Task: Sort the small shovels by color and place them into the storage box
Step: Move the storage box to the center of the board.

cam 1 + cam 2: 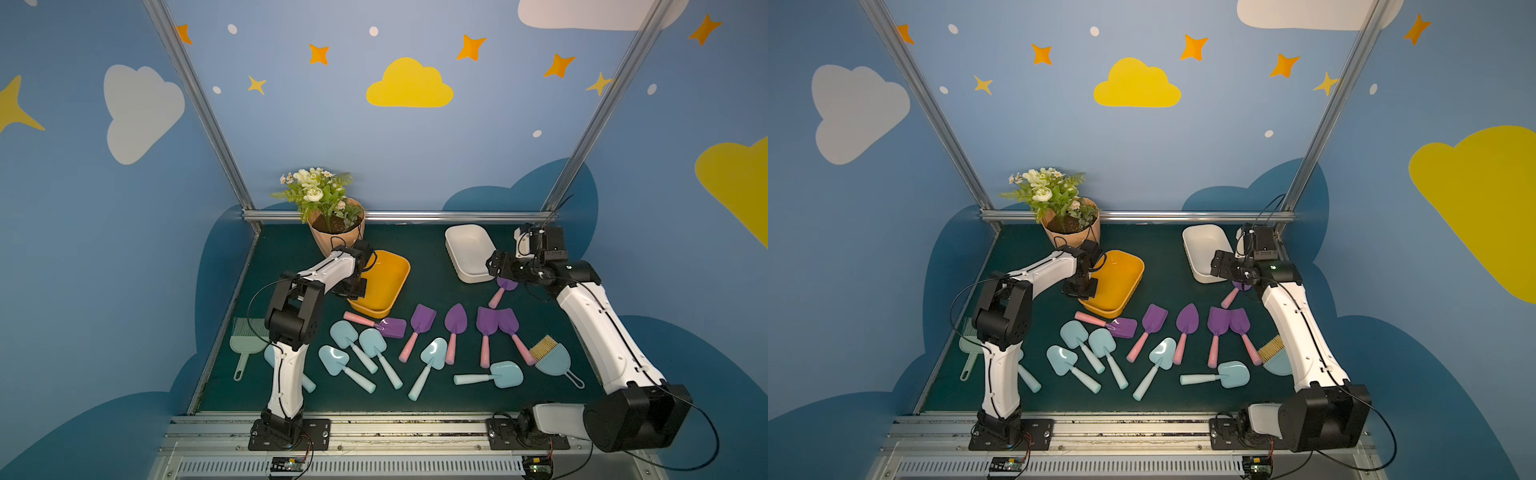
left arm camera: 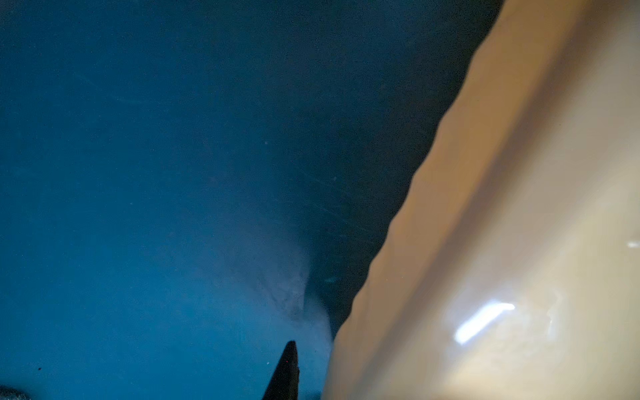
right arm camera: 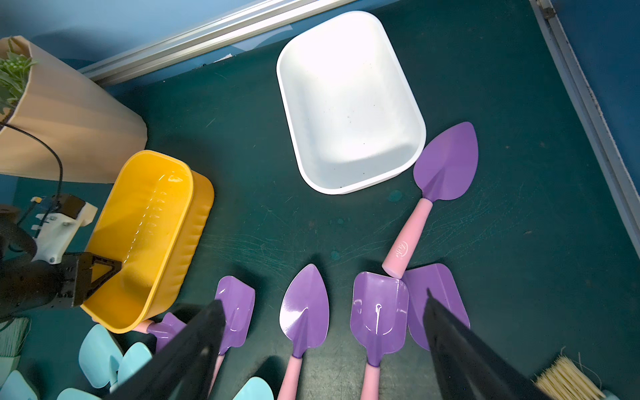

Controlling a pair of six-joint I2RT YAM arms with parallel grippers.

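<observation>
Several purple shovels with pink handles lie mid-table, one against the white storage box. Several light blue shovels lie nearer the front. My right gripper hangs open above the purple ones, holding nothing. My left gripper is shut on the rim of the yellow storage box, which rests just behind a pink handle. In the left wrist view one dark finger shows beside the yellow wall.
A potted flower stands at the back, just behind the yellow box. A mint-green brush lies by the left arm's base. A blue brush with tan bristles lies front right. Metal rails edge the green mat.
</observation>
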